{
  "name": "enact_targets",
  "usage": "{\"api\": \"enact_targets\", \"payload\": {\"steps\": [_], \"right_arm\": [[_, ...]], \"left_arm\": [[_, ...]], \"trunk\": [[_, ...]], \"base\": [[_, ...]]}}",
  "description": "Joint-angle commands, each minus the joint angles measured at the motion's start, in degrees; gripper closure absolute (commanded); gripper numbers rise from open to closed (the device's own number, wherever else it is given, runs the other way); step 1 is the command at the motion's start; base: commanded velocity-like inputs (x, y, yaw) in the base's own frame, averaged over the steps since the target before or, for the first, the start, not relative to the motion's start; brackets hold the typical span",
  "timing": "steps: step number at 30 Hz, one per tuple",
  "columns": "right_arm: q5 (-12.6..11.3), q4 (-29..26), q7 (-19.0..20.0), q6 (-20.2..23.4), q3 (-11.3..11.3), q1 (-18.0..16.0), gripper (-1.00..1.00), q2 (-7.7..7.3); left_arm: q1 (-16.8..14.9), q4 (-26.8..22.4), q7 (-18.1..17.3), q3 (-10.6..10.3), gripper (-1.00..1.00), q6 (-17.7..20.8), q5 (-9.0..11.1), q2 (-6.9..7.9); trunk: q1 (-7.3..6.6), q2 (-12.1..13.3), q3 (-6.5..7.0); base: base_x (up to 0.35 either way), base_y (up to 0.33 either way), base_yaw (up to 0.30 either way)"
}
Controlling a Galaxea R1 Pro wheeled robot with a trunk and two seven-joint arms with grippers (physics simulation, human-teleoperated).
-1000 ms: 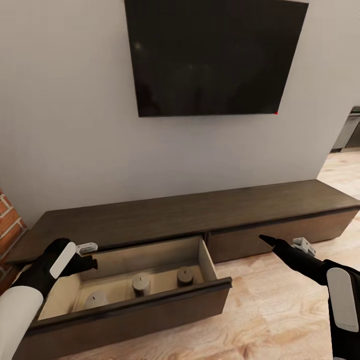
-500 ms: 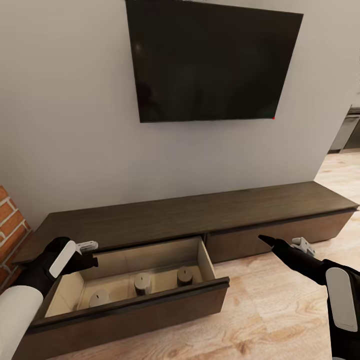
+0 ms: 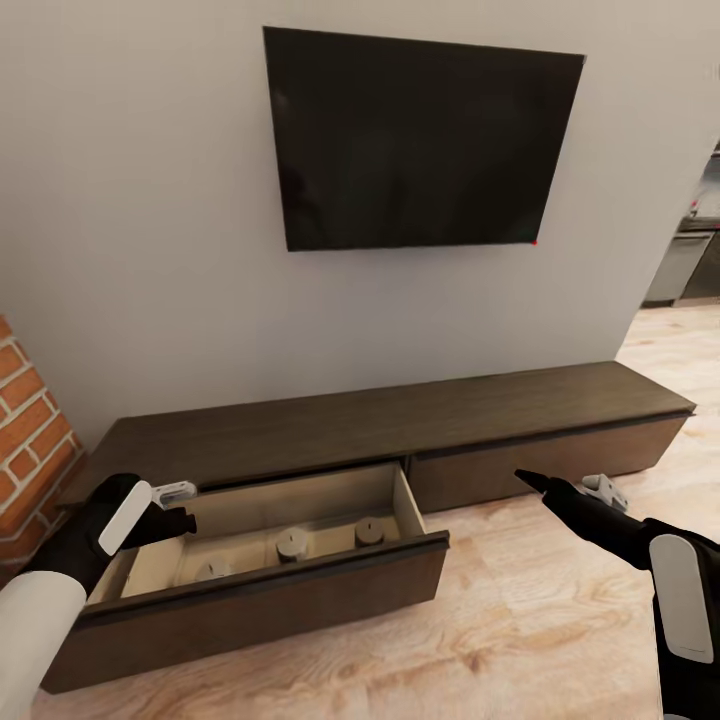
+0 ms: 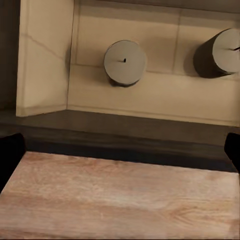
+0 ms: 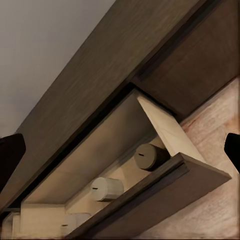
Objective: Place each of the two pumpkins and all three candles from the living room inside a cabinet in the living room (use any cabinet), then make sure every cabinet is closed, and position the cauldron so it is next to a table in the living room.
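Head view: the left gripper [image 3: 178, 507] hovers empty at the open drawer's left end, fingers spread. Three candles [image 3: 291, 543], stubby matte cylinders, stand along the drawer floor of the dark wooden cabinet [image 3: 400, 425]. They look light and rigid, best pinched around their sides. The right gripper [image 3: 570, 490] hangs empty, fingers spread.

cabinet [image 3: 400, 425] runs along the wall before us, under the TV [image 3: 420, 140] | its left drawer [image 3: 270, 590] stands pulled out over the floor [image 3: 520, 640], right drawer front closed | in the open drawer we see three candles [image 3: 292, 543] in a row | brick wall [image 3: 30, 420] at far left
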Motion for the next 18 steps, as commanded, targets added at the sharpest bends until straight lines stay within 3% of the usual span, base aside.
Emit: {"api": "enact_targets", "payload": {"steps": [1, 13, 18], "right_arm": [[0.2, -0.03, 0.22, 0.29, -0.06, -0.04, -1.0, -0.01], [0.28, -0.04, 0.17, 0.29, 2.16, -0.05, -1.0, -0.06], [0.29, -0.01, 0.17, 0.29, 2.32, -0.04, -1.0, -0.06]], "left_arm": [[-0.04, -0.05, 0.54, -0.26, -1.0, 0.09, 0.61, 0.07], [-0.04, -0.06, 0.55, -0.28, -1.0, 0.02, 0.61, 0.07], [-0.04, -0.96, 0.55, -0.34, -1.0, 0.03, 0.57, 0.06]], "trunk": [[-0.27, 0.39, 0.15], [-2.9, 5.2, 2.76], [-4.0, 7.21, 3.81]], "base": [[-0.317, 0.0, 0.091], [-0.093, 0.0, 0.229], [-0.246, 0.0, 0.214]]}}
